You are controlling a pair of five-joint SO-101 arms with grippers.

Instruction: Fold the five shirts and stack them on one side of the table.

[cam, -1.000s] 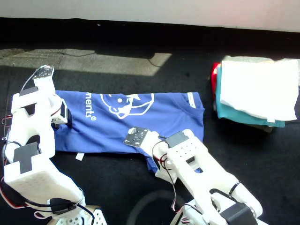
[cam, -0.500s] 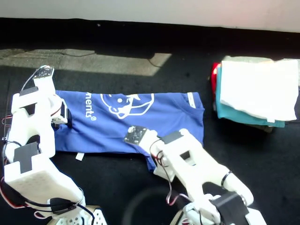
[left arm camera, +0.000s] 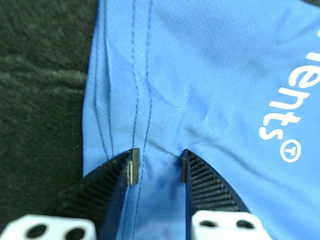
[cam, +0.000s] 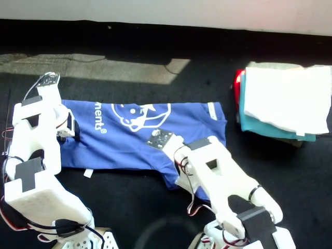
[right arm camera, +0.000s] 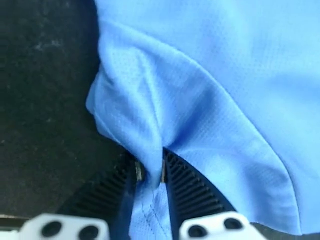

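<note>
The white left arm (cam: 36,129) stands tall and bends over, with its wrist pointing down. The left gripper (left arm camera: 157,167) has its two black fingers (left arm camera: 205,182) apart, and the tips press down flat. The right arm (cam: 218,168) leans forward and low. The right gripper (right arm camera: 150,172) has its fingers almost together, pinching a fold of the blue shirt (right arm camera: 225,75).
</note>
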